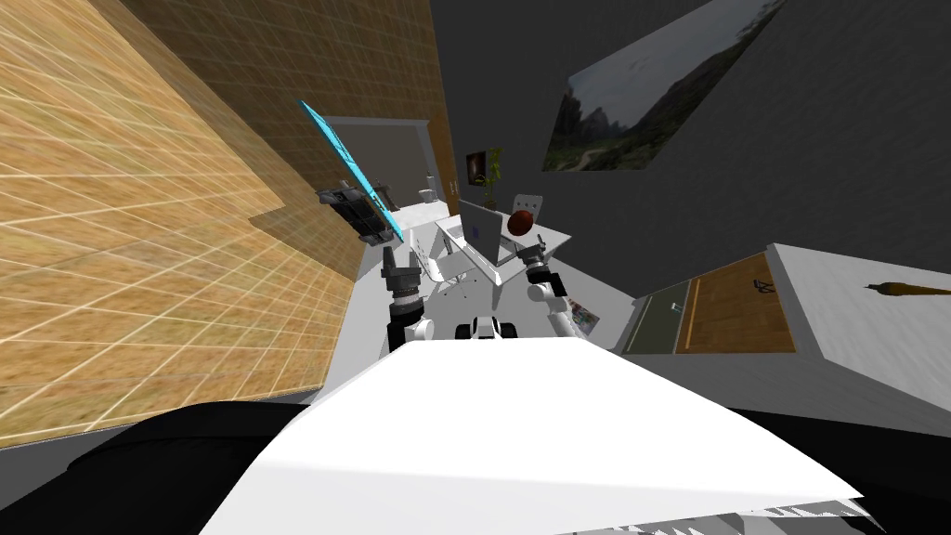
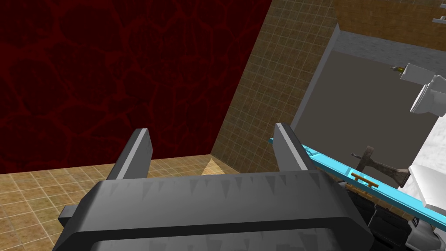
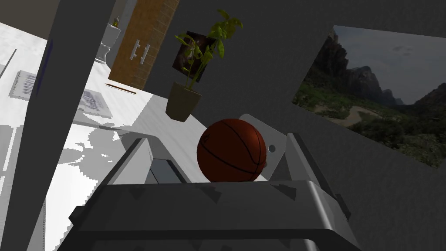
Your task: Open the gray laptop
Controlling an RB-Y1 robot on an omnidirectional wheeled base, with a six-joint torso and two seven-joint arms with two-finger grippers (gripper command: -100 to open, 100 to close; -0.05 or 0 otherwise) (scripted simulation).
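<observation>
Right wrist view shows the right gripper (image 3: 216, 140) spread and empty beside the raised lid of the gray laptop (image 3: 56, 109) on the white desk (image 3: 130, 113), so it would do best to ease the lid's edge back gently, clear of the basketball (image 3: 231, 150).

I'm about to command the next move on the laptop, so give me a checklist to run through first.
1. Laptop lid raised off its base: ok.
2. Right gripper jaws open, empty: ok.
3. Left gripper jaws open, empty, away from the laptop: ok.
4. Basketball clear of the right gripper's path: not ok, it sits right ahead.
5. Right gripper touching the lid: cannot tell.
</observation>
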